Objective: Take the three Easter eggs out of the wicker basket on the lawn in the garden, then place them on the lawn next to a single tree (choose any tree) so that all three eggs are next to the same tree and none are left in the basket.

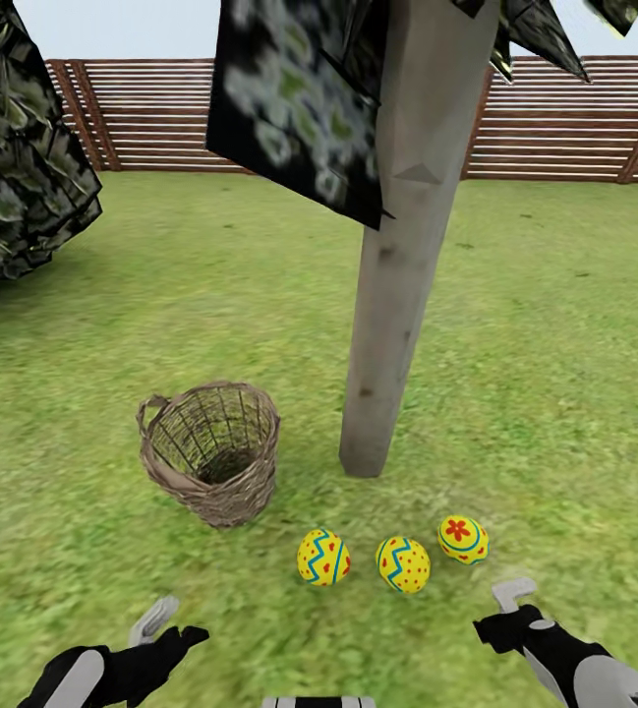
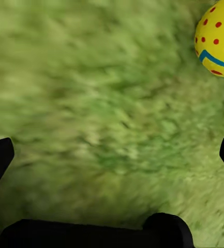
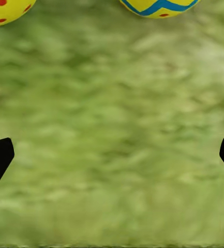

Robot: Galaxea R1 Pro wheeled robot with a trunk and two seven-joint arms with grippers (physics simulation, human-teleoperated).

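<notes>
Eggs (image 1: 402, 563) in a row on lawn (image 1: 554, 374) beside tree (image 1: 397, 295), basket (image 1: 212, 452) emptied; left gripper (image 2: 112, 155) and right gripper (image 3: 112, 155) both spread, holding nothing.

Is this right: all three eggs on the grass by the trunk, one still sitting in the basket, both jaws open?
Not quite. The basket is empty; the head view looks straight into it and shows bare weave. All three eggs lie on the grass by the trunk, and both jaws are open.
</notes>
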